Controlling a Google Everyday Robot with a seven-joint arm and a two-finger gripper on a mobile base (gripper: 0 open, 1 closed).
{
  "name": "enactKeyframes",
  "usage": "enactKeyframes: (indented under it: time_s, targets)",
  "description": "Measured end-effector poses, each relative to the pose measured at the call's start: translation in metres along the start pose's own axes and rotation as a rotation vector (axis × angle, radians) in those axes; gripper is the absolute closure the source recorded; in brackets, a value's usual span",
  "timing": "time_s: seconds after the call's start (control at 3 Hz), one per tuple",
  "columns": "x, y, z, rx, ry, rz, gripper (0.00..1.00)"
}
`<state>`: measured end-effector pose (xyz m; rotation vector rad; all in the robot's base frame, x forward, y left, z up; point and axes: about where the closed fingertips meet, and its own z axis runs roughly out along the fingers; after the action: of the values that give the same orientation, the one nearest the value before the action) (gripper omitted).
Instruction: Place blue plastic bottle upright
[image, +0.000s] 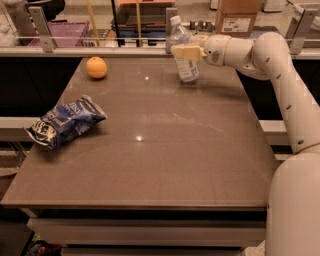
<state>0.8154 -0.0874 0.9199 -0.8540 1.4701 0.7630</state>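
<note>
The blue plastic bottle (184, 64) stands near the far edge of the brown table (160, 150), white cap up, leaning a little to the left, its base on or just above the surface. My gripper (185, 47) reaches in from the right at the bottle's upper body, with its cream fingers (183, 51) on either side of the bottle, shut on it. The white arm curves back to the right edge of the view.
An orange (96, 67) lies at the far left of the table. A dark blue-and-white snack bag (65, 121) lies near the left edge. A railing (100, 44) runs behind the table, with a cardboard box (239, 17) beyond it.
</note>
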Motion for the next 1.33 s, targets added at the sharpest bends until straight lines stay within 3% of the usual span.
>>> enactKeyframes:
  time_s: [1.33]
  targets:
    - [-0.0007, 0.0002, 0.0002, 0.000, 0.000, 0.000, 1.00]
